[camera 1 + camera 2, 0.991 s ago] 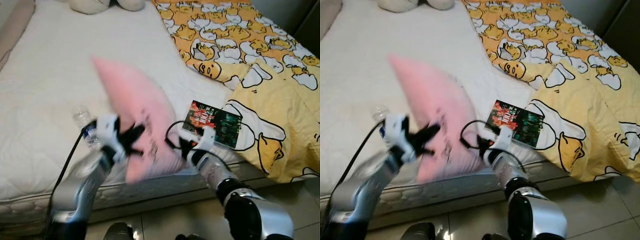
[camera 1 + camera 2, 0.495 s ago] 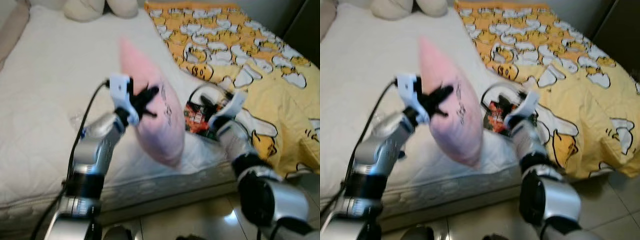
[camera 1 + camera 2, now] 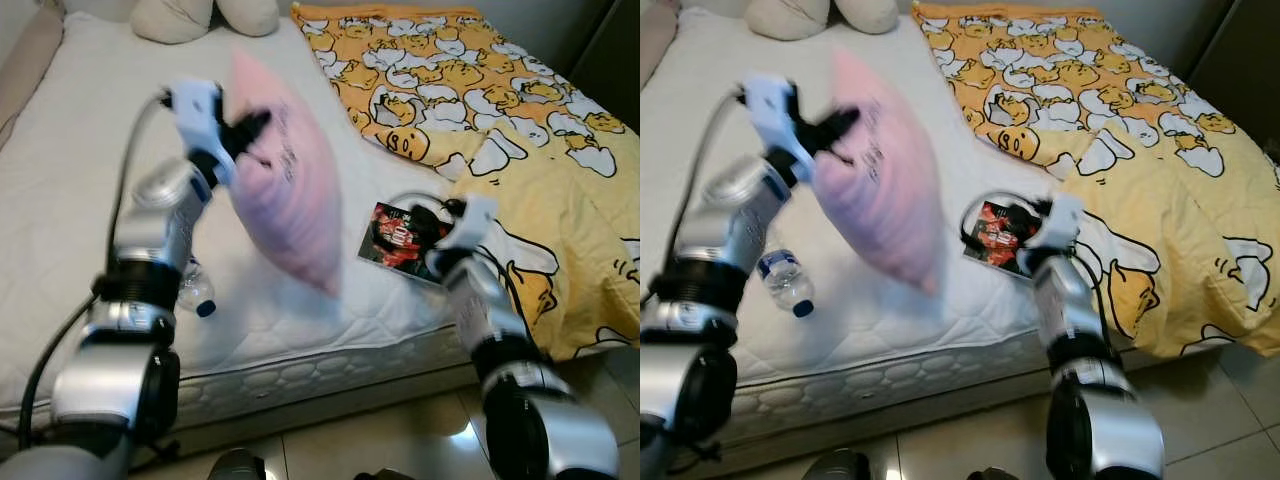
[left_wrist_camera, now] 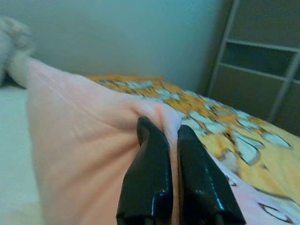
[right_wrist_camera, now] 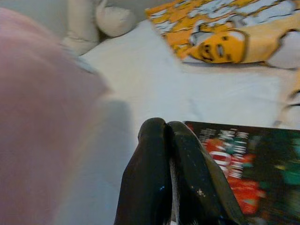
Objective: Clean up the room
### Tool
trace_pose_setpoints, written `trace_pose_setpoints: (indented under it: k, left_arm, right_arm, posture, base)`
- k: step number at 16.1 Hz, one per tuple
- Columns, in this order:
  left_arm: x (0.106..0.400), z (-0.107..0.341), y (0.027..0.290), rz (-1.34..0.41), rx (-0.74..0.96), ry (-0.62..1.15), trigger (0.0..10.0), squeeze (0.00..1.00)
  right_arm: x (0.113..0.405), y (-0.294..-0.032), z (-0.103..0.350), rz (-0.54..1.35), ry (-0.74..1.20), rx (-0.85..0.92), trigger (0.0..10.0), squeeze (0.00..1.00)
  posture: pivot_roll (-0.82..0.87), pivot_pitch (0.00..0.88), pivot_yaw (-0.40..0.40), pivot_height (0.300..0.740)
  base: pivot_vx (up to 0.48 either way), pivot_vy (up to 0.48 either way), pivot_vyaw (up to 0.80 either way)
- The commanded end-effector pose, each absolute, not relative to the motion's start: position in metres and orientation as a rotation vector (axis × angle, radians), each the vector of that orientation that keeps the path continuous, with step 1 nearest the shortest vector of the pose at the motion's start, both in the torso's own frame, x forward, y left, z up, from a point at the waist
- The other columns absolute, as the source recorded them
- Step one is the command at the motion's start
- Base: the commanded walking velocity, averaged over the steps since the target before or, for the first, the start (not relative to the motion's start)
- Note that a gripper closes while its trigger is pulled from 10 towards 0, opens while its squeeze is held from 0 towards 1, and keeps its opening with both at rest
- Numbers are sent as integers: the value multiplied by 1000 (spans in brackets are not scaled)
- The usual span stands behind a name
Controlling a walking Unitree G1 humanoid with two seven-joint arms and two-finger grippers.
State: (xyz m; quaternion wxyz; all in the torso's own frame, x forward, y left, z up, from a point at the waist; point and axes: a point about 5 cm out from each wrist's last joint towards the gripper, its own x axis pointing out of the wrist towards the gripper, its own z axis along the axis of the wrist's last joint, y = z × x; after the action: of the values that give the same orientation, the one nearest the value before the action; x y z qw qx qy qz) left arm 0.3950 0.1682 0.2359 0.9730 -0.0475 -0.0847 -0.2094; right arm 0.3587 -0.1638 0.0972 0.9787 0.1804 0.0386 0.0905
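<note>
Jaws, left: the left gripper [image 4: 164,129] has its two black fingers pressed together on a fold at the edge of the pink pillow [image 3: 285,190], which it holds.
Jaws, right: the right gripper [image 5: 166,126] has its fingers closed against each other, with nothing between them.
Pink pillow: it hangs in the air above the white mattress [image 3: 70,170], one pointed end up beyond the left gripper and the other pointed end down; its outline is blurred.
Right gripper position: above the mattress, near the dark book [image 3: 400,235]; it does not touch the cover.
Dark book: it lies flat on the mattress, next to the yellow duck-print blanket [image 3: 520,120].
Water bottle [image 3: 785,280]: it lies on its side on the mattress, below the raised left arm.
Plush toy [image 3: 205,15]: cream coloured, at the head of the bed.
</note>
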Motion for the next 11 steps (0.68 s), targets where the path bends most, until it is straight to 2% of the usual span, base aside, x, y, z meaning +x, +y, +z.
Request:
trace_pose_setpoints:
  k: [1,3,7,11]
  left_arm:
    - [399,254,173,-385,-90,-244,0,0]
    - [403,265,179,-351,-89,-281,0,0]
    - [407,281,191,-311,-71,-318,0,0]
    - [408,289,211,-280,-46,-326,0,0]
  right_arm:
    - [361,-169,112,163,-1,331,10000,0]
    - [358,-176,114,130,-21,317,10000,0]
    - [361,-185,132,122,-65,273,10000,0]
    - [351,-150,137,410,-26,292,10000,0]
  posture:
    - [-20,0,-6,740]
    - [-31,0,-3,740]
    - [-31,0,-13,740]
    - [-20,0,-32,740]
  base:
    - [0,0,0]
    - [0,172,0]
    - [0,472,614]
    - [0,480,0]
